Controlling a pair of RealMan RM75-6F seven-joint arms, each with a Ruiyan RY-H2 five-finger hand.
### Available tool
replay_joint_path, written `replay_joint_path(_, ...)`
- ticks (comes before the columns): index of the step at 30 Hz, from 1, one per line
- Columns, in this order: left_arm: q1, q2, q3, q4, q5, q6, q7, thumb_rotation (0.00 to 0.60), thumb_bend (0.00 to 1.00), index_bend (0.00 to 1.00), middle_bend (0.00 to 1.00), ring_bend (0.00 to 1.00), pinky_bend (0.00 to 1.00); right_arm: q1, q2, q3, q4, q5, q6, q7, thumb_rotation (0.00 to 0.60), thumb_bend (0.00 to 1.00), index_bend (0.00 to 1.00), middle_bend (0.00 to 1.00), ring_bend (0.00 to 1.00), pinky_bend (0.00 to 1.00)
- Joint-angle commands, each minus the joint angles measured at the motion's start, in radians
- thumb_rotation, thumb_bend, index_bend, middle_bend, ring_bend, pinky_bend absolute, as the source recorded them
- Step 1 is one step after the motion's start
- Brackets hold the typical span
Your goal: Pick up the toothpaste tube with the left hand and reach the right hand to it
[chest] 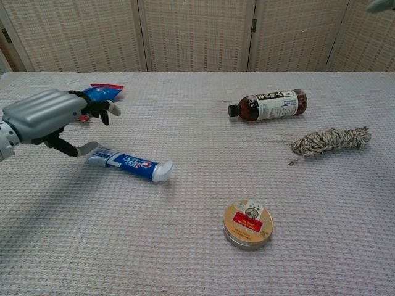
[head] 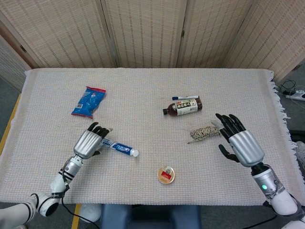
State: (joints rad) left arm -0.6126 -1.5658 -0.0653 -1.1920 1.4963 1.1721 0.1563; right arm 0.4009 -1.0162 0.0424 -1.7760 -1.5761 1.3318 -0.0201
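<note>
The blue and white toothpaste tube [head: 119,148] [chest: 129,164] lies flat on the cloth, its white cap pointing to the right. My left hand [head: 89,141] [chest: 46,114] hovers over the tube's tail end with its fingers spread and nothing in them. Whether a fingertip still touches the tail I cannot tell. Far to the right, my right hand [head: 240,143] is open with fingers apart, well away from the tube. Only a sliver of it shows at the top right corner of the chest view.
A dark bottle [head: 182,107] [chest: 268,105] lies on its side with a marker [head: 185,97] behind it. A rope bundle [head: 205,132] [chest: 330,140] sits beside my right hand. A round tin [head: 166,174] [chest: 247,224] is near the front edge, a blue snack bag [head: 88,101] [chest: 102,91] at back left.
</note>
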Motion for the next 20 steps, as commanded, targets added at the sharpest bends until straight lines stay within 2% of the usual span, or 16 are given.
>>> replay_joint_path(1,0.085,0.137,-0.031,-0.151,-0.082,0.076,0.045,0.6,0.46,0.22,0.34,0.29,0.18,-0.04,0.02,-0.013,0.013,0.019,0.029,0.021,0.6,0.5,0.0,0.0,0.0,0.0)
replay_joint_path(7,0.186,0.278,-0.048,-0.297,-0.176,0.145,0.038,0.6,0.46,0.23,0.34,0.29,0.16,-0.109,0.048,-0.036,0.026,0.042,0.07,0.057,0.6,0.5,0.0,0.0,0.0,0.0)
replay_joint_path(12,0.289,0.381,-0.036,-0.419,-0.219,0.227,0.006,0.6,0.46,0.24,0.34,0.29,0.15,-0.169,0.046,-0.052,0.035,0.062,0.106,0.069,0.6,0.5,0.0,0.0,0.0,0.0)
replay_joint_path(20,0.417,0.42,0.026,-0.509,-0.195,0.349,0.039,0.6,0.46,0.26,0.34,0.28,0.14,-0.262,0.008,-0.068,0.058,0.088,0.176,0.075,0.6,0.5,0.0,0.0,0.0,0.0)
